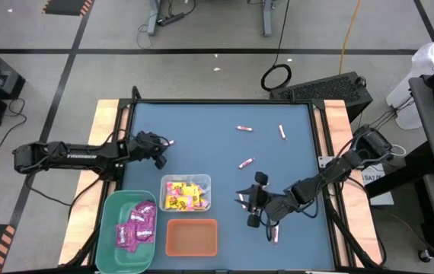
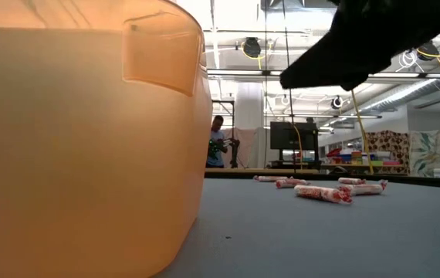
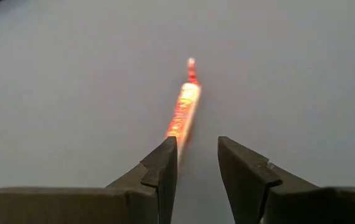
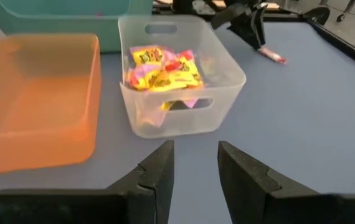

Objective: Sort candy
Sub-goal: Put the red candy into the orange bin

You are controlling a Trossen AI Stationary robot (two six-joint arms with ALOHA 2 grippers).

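Note:
My left gripper (image 1: pixel 161 151) is open and low over the table's left part. A thin pink-and-white candy stick (image 3: pixel 184 112) lies just ahead of its fingertips (image 3: pixel 197 143). The same stick (image 4: pixel 271 56) shows beside that gripper in the right wrist view. My right gripper (image 1: pixel 246 199) is open and empty, right of the clear bin (image 4: pixel 177 118), which holds yellow packets (image 4: pixel 165 71). Magenta packets (image 1: pixel 137 224) lie in the green bin (image 1: pixel 110 209). More sticks (image 1: pixel 244 129) (image 1: pixel 282 132) (image 1: pixel 246 163) (image 1: pixel 275 234) lie flat on the table. My left gripper's fingers come level at the stick's near end (image 3: pixel 179 140), which runs in behind the edge of one fingertip (image 3: pixel 165 158). Whether that finger touches the stick, I cannot tell. The stick lies flat on the table, along the fingers' line.
The orange bin (image 1: pixel 192 237) stands at the near edge, between the green bin and my right gripper, and fills the low view's left (image 2: pixel 81 131). Sticks (image 2: pixel 324 193) lie across the far table. A person (image 2: pixel 217 143) stands in the room beyond.

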